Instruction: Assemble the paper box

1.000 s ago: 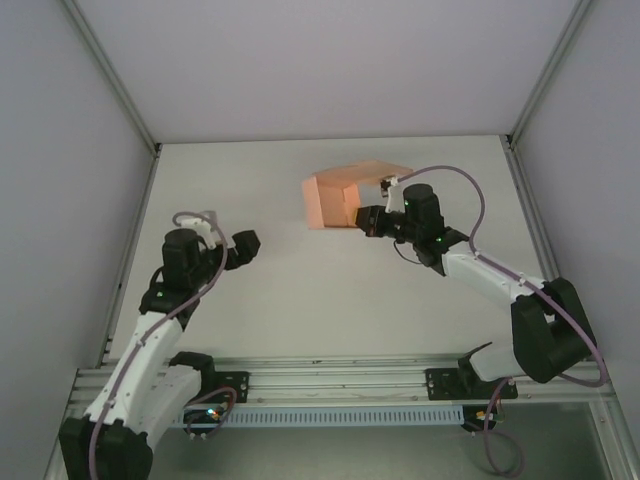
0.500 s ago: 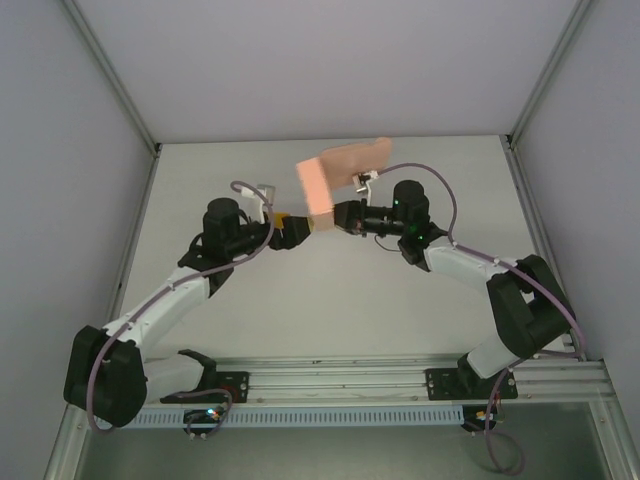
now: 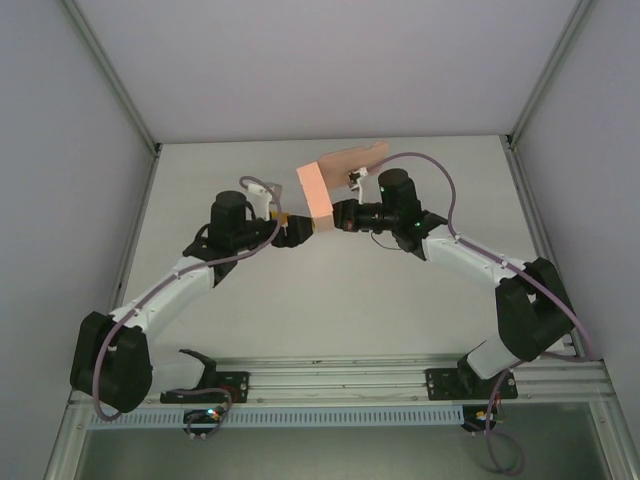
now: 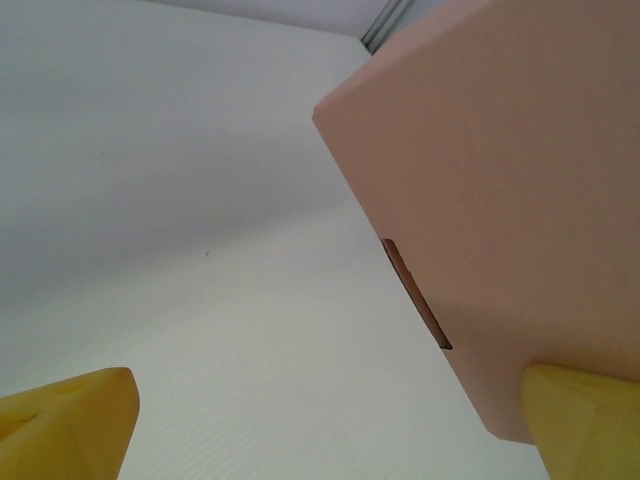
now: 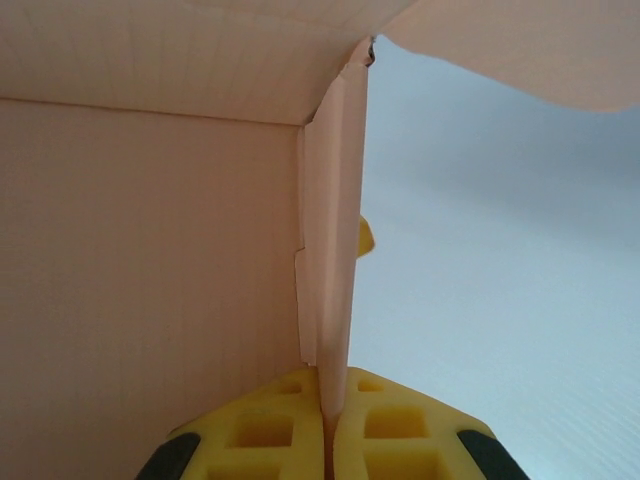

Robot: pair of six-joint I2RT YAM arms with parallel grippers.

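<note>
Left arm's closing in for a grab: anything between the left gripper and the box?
Nothing visible. The open left gripper is right at the box, one yellow finger by its lower corner. The right gripper is shut on a box wall on the opposite side.

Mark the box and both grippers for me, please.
box [image 3: 316,192], top external view, its bright front wall.
left gripper [image 4: 328,400], left wrist view, open gap between its yellow fingers.
right gripper [image 5: 328,410], right wrist view, seam where its pads pinch a box wall.
</note>
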